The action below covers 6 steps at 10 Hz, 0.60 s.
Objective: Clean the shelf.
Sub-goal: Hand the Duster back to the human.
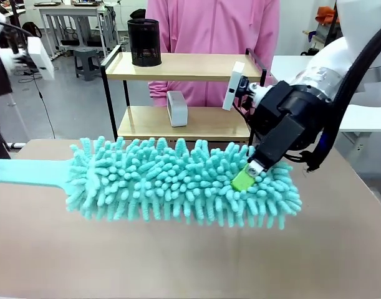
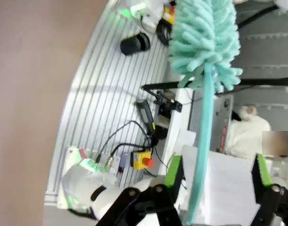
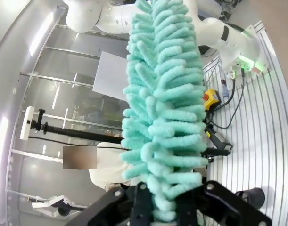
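Note:
The shelf point(image 1: 196, 67) stands at the table's far side, two light boards on a black frame. In front of it a teal fluffy duster point(image 1: 184, 180) hangs level above the table, its flat handle point(image 1: 28, 172) running off the left edge. My right gripper point(image 1: 243, 179) is shut on the duster's right end; in the right wrist view the fluffy head point(image 3: 165, 103) rises from between the closed fingers of the right gripper point(image 3: 165, 197). My left gripper point(image 2: 218, 168) is open, and the duster handle point(image 2: 202, 141) passes between its green pads without touching them.
A black mesh cup point(image 1: 144, 42) sits on the shelf's top board and a small grey box point(image 1: 176, 108) on the lower one. A person in a pink top point(image 1: 209, 37) stands right behind the shelf. The brown table point(image 1: 178, 261) lies under the duster.

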### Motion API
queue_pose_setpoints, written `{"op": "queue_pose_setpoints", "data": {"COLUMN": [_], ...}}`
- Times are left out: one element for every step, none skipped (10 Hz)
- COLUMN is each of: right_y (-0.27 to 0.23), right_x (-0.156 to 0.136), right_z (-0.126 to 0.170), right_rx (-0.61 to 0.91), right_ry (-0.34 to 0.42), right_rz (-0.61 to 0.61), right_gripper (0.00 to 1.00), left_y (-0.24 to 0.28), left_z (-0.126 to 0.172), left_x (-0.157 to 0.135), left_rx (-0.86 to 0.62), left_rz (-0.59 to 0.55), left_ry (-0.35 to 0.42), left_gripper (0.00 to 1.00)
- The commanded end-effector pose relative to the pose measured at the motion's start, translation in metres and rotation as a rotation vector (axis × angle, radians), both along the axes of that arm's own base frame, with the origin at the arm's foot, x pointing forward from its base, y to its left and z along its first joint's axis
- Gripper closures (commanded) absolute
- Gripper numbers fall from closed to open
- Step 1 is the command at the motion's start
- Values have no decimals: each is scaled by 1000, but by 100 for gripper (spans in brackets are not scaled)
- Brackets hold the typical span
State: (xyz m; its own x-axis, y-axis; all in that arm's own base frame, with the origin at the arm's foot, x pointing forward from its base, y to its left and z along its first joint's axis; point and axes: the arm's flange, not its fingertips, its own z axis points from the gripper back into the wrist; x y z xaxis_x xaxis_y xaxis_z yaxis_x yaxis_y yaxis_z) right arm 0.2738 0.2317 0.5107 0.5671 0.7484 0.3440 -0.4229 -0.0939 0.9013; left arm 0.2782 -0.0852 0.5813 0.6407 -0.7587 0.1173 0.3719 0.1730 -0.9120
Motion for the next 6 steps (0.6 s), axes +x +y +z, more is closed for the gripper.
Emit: {"op": "queue_pose_setpoints", "data": {"right_y": [-40,-69,-102,-127,-154,-187], "right_x": [7,7,3,-1,-6,-11], "right_z": [6,12,17,20,23,24], "right_rx": [33,69,95,132,188,280], "right_ry": [61,62,46,37,16,-11], "right_rz": [-10,-55,-139,-186,-238,-316], "right_gripper": [100,100,100,100,100,100], "left_y": [38,70,107,134,153,167], "left_z": [5,9,11,7,-2,-16], "left_x": [2,6,9,12,15,20], "left_rx": [-25,-127,-207,-234,-279,-288], "left_rz": [248,430,710,950,1126,1274], "left_ry": [-42,-54,-98,-133,-129,-126], "left_gripper": [0,0,0,0,0,0]}}
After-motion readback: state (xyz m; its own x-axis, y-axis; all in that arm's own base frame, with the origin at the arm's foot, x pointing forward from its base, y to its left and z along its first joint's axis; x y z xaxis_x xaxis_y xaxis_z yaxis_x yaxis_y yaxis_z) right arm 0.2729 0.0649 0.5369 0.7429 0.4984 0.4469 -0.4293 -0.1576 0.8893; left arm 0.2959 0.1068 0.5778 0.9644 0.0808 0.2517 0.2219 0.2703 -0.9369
